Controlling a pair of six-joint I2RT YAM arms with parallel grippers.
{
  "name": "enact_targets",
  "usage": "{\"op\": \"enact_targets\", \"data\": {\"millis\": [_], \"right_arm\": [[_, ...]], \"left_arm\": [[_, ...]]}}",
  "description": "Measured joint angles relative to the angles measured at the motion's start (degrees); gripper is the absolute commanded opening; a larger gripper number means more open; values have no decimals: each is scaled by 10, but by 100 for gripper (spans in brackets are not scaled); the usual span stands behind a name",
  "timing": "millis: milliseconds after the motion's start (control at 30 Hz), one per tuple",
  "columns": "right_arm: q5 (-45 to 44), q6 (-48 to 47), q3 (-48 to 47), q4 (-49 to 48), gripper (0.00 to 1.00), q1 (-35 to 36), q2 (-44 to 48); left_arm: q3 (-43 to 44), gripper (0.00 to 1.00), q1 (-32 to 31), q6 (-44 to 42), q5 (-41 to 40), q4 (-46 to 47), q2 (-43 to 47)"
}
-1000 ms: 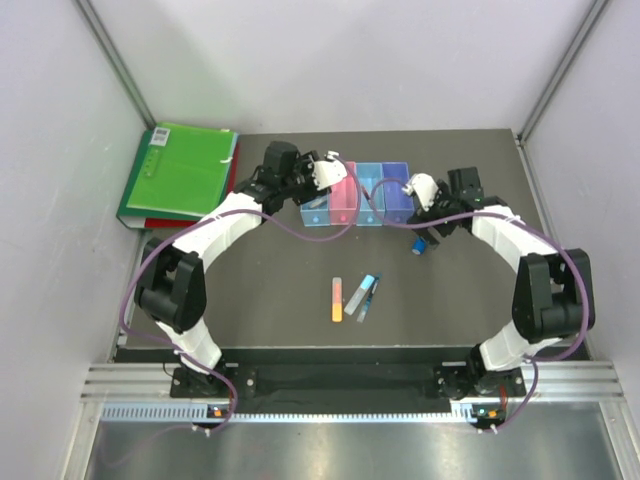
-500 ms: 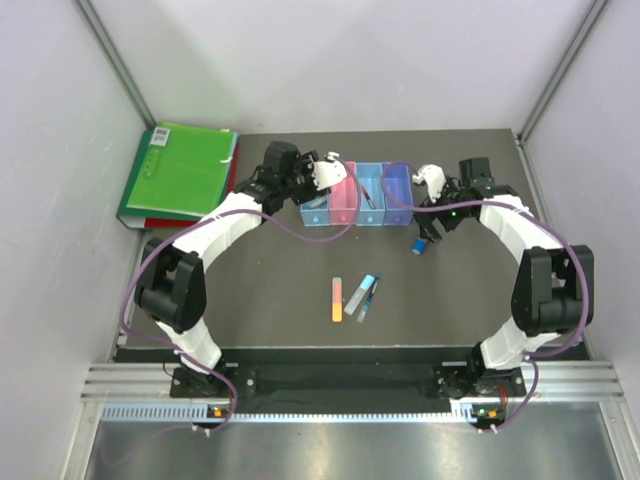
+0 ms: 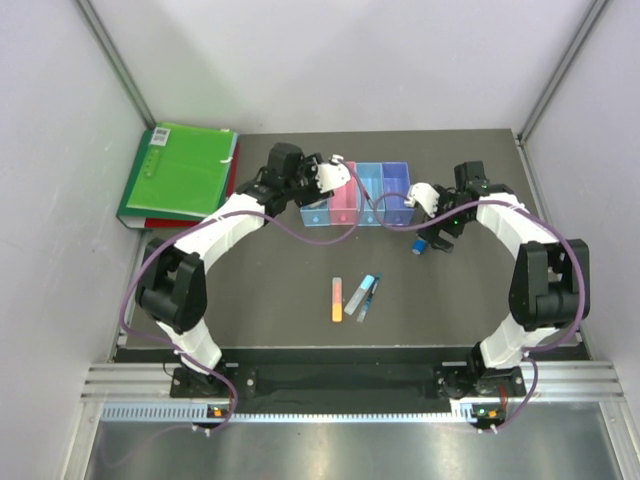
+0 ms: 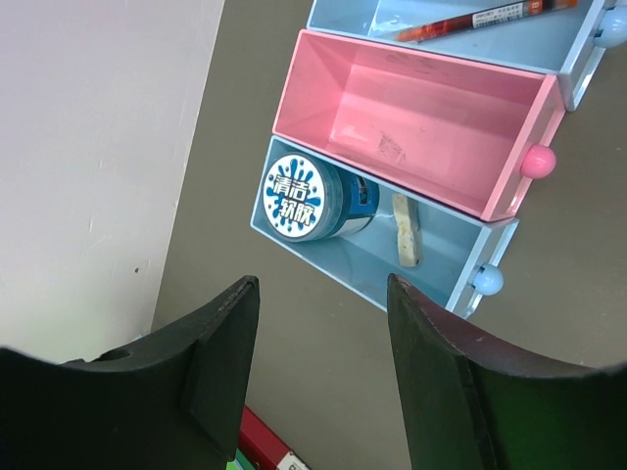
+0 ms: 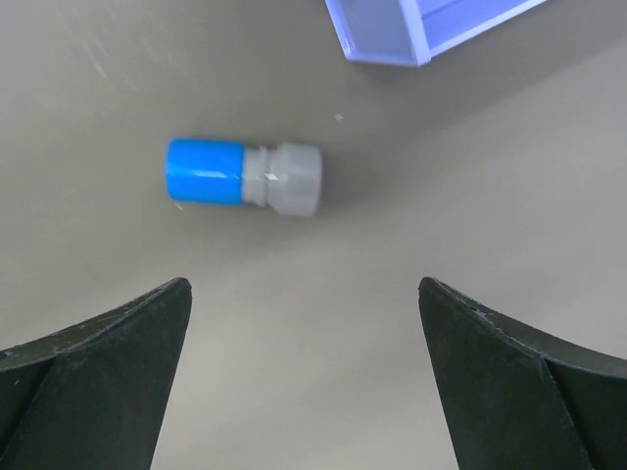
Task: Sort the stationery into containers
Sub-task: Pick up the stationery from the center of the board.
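Your left gripper [image 4: 318, 294] hangs with jaws part open and empty over the translucent light-blue plastic bin [image 4: 446, 245], where the round blue gel tub [image 4: 299, 199] lies. Your right gripper [image 5: 304, 294], jaws wide, stands above the tiny blue-capped grey piece [image 5: 243, 176] on the counter [image 5: 490, 196] near the purple translucent bin [image 5: 392, 29]. Judged step: collecting that piece, so descend, straddle it and close.

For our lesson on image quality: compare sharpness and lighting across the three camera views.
Right wrist view: the blue-capped piece looks slightly soft, with a diffuse shadow beside it. Left wrist view: sharp, the printed label on the gel tub is crisp. Top external view: evenly lit, shadows soft.
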State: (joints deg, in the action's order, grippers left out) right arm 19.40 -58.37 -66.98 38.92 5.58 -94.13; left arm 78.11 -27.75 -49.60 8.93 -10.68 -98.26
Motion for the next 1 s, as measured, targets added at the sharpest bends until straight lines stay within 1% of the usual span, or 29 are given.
{"op": "enact_targets", "data": {"millis": [333, 567, 700, 833, 1000], "right_arm": [[-65, -227, 10, -1, 100, 8, 0], [-88, -373, 54, 4, 100, 43, 11], [-88, -410, 75, 11, 98, 65, 20], [-88, -427, 77, 11, 94, 74, 23], [-88, -445, 77, 12, 93, 84, 23]], "left_arm": [[5, 60, -5, -3, -7, -2, -1], [5, 60, -5, -10, -11, -3, -2], [5, 60, -5, -13, -11, -2, -1], [0, 60, -5, -13, -11, 2, -1], [-18, 60, -5, -13, -11, 3, 3]]}}
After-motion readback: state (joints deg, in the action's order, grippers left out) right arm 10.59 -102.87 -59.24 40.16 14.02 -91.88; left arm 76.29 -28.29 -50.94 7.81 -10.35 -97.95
